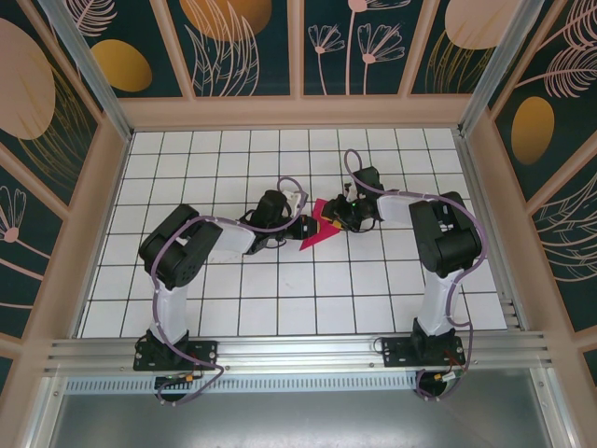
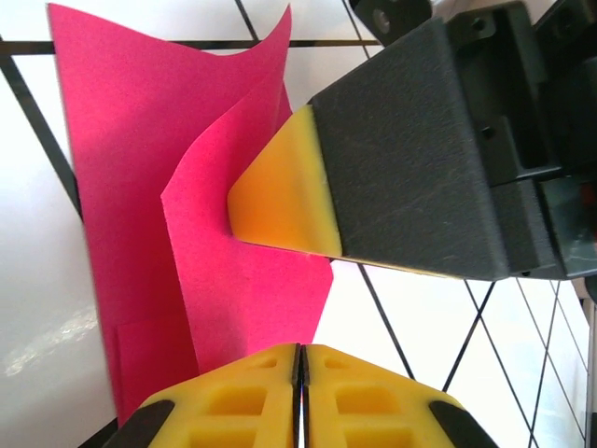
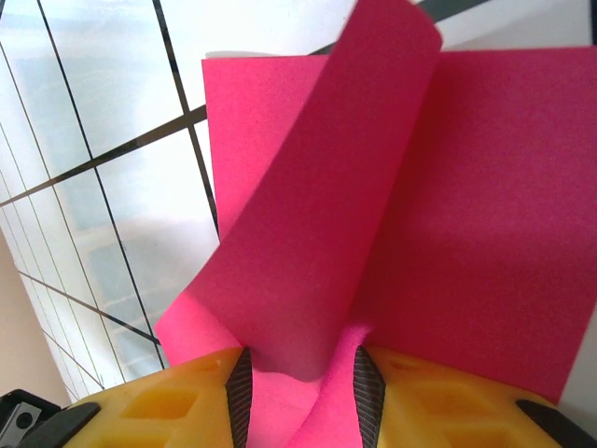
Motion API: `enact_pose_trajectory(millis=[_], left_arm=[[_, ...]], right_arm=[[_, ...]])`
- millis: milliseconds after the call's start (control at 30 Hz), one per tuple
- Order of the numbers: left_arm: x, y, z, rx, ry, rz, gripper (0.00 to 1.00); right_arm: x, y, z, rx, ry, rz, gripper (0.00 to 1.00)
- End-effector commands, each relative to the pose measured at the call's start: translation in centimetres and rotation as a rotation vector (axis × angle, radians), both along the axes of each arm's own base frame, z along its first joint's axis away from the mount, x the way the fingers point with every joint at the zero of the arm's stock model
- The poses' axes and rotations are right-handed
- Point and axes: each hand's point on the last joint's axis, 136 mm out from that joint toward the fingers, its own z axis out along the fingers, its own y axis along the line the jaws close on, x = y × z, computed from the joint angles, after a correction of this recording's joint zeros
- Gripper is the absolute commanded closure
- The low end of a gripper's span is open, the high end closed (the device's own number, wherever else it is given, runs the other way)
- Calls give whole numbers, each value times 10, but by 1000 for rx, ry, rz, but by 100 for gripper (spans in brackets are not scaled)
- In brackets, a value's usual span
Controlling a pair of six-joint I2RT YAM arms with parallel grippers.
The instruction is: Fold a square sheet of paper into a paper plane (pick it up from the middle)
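Pink square sheet [image 1: 315, 229] is mid-fold rn. It sits in the middle of the counter [image 1: 280, 299] between the two arms, partly standing up off the tiles, w/ one flap curling over the rest.

Left jaws are pressed together, yellow pads [image 2: 242, 401] touching. The sheet's lower edge runs right into the seam, but imo they're not pinched on the paper. Right jaws are open around a puffy loop of the same sheet, w/ a gap between the pads bc they haven't closed yet.

How I'd do this bit: the flap is just a soft curve, no crease yet. Anchor one side, bring the other over slowly so the edges line up, then press down along the fold instead of tugging. Two grippers this close on thin paper = easy tear or crooked crease, so no pulling apart.

Surface: white counter w/ black grid lines, looks glossy, so the paper prob slides. The lines are handy for squaring up.

Room: boxed-in cell, wood-colour frame w/ dark teal leaf-print panels [image 1: 242, 37], alu rail [image 1: 298, 347] at the near edge.
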Motion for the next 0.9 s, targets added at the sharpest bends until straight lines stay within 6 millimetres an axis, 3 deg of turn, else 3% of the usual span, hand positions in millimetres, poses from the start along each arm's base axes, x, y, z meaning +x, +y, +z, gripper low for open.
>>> enact_pose_trajectory(millis=[0,300,367,867], left_arm=[[5,1,-7,40,-16,10,88],[11,9,-14,87,-20,52,89],[18,4,-5,75,-42,56,89],[19,6,-16,106,-27,63,91]], right_arm=[[-28,-44,-70,-237,162,-71,61],[-27,-42,-66,-223,146,-60,60],[-28,-42,-67,-224,148,-58,60],[-31,-46,-75,-255,179,-60,62]])
